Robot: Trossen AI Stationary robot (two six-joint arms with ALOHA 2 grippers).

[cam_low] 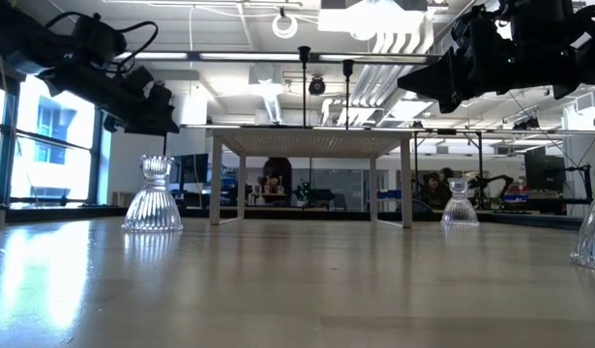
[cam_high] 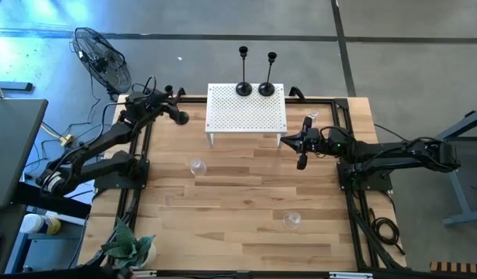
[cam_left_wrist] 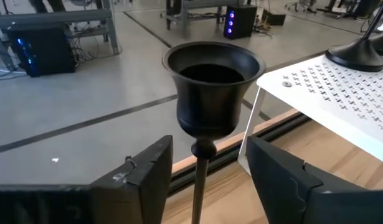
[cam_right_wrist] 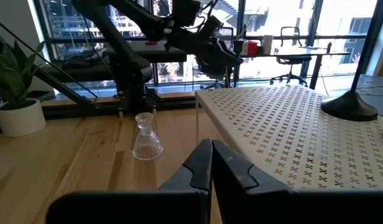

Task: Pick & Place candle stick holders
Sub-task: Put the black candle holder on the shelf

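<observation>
Two black candle stick holders (cam_high: 243, 87) (cam_high: 267, 87) stand by their round bases on the far edge of a white perforated stand (cam_high: 247, 116). A third one (cam_left_wrist: 213, 87) stands upright off the stand's left end, its base (cam_high: 181, 118) on the wood. My left gripper (cam_left_wrist: 207, 149) (cam_high: 174, 111) is open; its fingers stand on either side of the thin stem just under the cup, with a gap on each side. My right gripper (cam_high: 302, 160) (cam_right_wrist: 211, 163) is shut on nothing, level, off the stand's near right corner.
Clear glass holders stand on the wooden table, one (cam_high: 197, 167) left of centre and one (cam_high: 292, 222) near the front right. A black frame rail (cam_high: 137, 186) borders the table. A fan (cam_high: 102, 62) stands off the far left corner, a potted plant (cam_high: 129, 248) at the near left.
</observation>
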